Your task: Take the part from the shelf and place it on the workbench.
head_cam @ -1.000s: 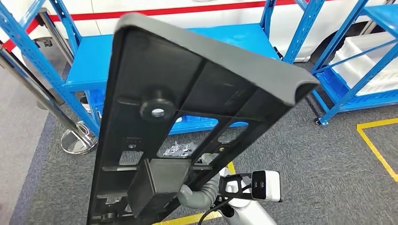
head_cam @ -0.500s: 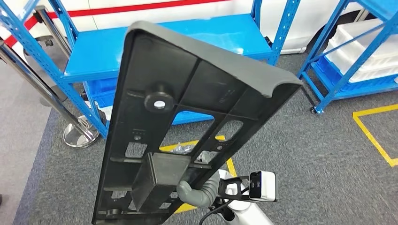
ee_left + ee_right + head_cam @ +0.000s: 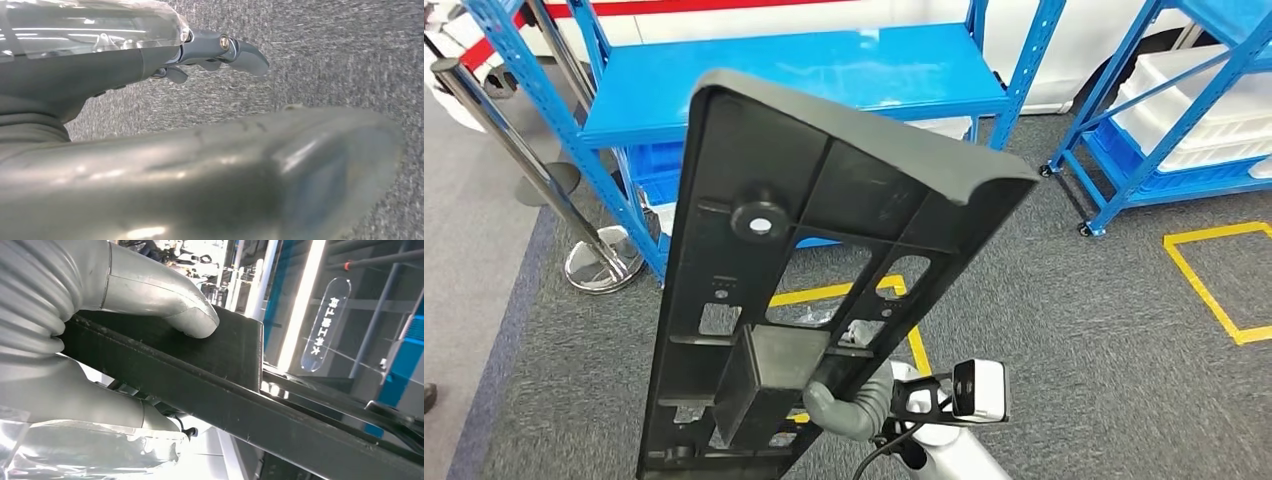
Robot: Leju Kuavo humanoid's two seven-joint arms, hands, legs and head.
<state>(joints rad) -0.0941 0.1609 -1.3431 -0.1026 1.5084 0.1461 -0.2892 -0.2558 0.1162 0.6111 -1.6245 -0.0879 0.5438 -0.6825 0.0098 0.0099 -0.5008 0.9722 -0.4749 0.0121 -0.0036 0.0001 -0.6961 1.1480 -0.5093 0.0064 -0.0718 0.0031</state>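
A long black plastic part (image 3: 824,250), ribbed and pierced with slots, stands tilted in front of me in the head view. My right hand (image 3: 844,410) grips it from below at the box-shaped block (image 3: 764,380), with the grey thumb curled round the block's edge. In the right wrist view the thumb (image 3: 190,315) presses on the block's flat face (image 3: 235,350). The blue shelf (image 3: 794,75) behind the part has a bare top board. My left hand (image 3: 220,50) hangs over grey carpet, holding nothing, its fingers loosely extended.
A second blue rack (image 3: 1164,120) with white bins (image 3: 1214,100) stands at the right. A chrome stanchion post (image 3: 604,265) stands at the left beside the shelf. Yellow tape lines (image 3: 1214,290) mark the grey carpet.
The whole picture has shifted, so the camera moved: the shelf now sits a little higher in view, with more carpet and tape showing. The part stays in my right hand at much the same tilt.
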